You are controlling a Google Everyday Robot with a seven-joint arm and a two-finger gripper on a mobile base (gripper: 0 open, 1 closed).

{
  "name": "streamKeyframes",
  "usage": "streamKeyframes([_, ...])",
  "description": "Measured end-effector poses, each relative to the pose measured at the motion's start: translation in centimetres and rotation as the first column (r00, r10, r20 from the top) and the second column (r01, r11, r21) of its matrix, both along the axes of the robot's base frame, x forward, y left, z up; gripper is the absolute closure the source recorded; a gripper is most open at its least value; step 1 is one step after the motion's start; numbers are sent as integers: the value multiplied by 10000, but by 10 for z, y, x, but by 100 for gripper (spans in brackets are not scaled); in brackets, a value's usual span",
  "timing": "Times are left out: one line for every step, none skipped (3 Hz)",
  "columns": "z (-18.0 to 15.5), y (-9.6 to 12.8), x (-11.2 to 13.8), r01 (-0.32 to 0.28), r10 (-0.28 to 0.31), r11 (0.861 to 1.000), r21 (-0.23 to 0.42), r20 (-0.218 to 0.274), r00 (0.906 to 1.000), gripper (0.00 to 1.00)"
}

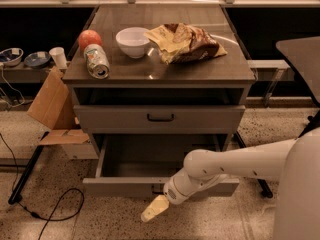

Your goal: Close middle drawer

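The middle drawer [120, 186] is pulled far out from the cabinet, so you can see its bare grey inside. It sits low, under the shut drawer [115, 118] with the dark handle. It needs a push on its front to slide back in.

The gripper [150, 213] hangs just in front of that drawer front, a little below it and near the middle. I think it is there so it can press on the flat front. The fingers [156, 208] are wide open, with nothing between them.

The white arm [235, 161] comes in from the right side. It reaches across the drawer's right front corner, bends, and points down and to the left, toward the floor.

On the bench [210, 69] sit an apple [90, 37], a can [97, 62] on its side, a white bowl [133, 41] and a snack bag [185, 43]. They are up high, out of the arm's way.
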State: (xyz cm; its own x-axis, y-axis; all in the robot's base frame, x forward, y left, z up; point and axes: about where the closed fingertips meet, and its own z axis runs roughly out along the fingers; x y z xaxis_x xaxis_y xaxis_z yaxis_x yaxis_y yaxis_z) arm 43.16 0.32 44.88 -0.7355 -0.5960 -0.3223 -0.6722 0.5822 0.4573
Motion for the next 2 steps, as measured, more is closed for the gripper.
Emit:
streamKeyframes([0,-1,0,0,0,10000,0,0,10000,0])
streamKeyframes([2,1,5,154,-155,9999,51,189,9997,0])
